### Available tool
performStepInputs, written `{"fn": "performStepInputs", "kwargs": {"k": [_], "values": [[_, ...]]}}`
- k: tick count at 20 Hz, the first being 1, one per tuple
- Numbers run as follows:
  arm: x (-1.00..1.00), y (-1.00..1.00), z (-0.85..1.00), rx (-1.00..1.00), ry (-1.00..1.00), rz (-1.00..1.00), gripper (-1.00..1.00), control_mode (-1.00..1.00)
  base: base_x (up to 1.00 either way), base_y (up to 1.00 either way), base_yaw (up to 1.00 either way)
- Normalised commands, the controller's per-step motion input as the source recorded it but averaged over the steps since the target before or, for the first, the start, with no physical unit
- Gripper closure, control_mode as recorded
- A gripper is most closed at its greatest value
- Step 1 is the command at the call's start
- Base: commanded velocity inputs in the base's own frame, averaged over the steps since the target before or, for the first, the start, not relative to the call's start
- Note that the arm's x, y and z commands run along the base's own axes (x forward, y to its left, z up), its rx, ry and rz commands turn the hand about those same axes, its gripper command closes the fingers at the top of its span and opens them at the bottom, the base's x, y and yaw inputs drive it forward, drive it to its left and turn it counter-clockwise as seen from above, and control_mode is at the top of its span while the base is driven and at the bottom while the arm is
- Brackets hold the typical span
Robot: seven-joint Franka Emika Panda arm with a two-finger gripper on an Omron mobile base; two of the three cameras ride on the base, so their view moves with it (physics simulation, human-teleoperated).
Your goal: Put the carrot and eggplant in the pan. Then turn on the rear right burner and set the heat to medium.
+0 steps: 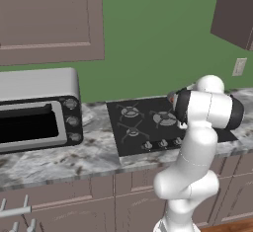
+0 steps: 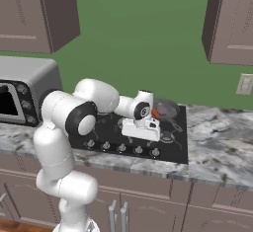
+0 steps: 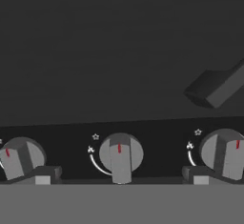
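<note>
In the hand view the gripper hangs close over the cooktop's front row of knobs, its two dark fingertips spread wide apart at the bottom of the frame with nothing between them; the middle knob sits in the gap, flanked by a left knob and a right knob, each with a red pointer mark near its top. A dark grate bar crosses the right of that frame.

In the right base view the white hand hovers over the black cooktop at frame centre; just behind it, upper right of the hand, sits the pan with the orange carrot at its left edge — the eggplant I cannot make out. A silver toaster oven stands on the marble counter at the left of the left base view.
</note>
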Motion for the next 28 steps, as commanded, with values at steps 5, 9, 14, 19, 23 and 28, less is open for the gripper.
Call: {"fn": "performStepInputs", "kwargs": {"k": [5, 9, 14, 19, 23, 28], "values": [[0.00, 0.01, 0.00, 0.00, 0.00, 0.00, -1.00, -1.00, 0.00, 0.00, 0.00], [-0.02, 0.05, -0.03, 0.00, 0.00, 0.00, -1.00, -1.00, 0.00, 0.00, 0.00], [-0.10, 0.02, -0.17, 0.00, 0.00, 0.00, -1.00, -1.00, 0.00, 0.00, 0.00], [-0.02, 0.00, -0.24, 0.00, 0.00, 0.00, -1.00, -1.00, 0.00, 0.00, 0.00], [0.00, 0.00, -0.19, 0.00, 0.00, 0.00, -1.00, -1.00, 0.00, 0.00, 0.00], [0.05, 0.00, -0.18, 0.00, 0.00, 0.00, -1.00, -1.00, 0.00, 0.00, 0.00]]}}
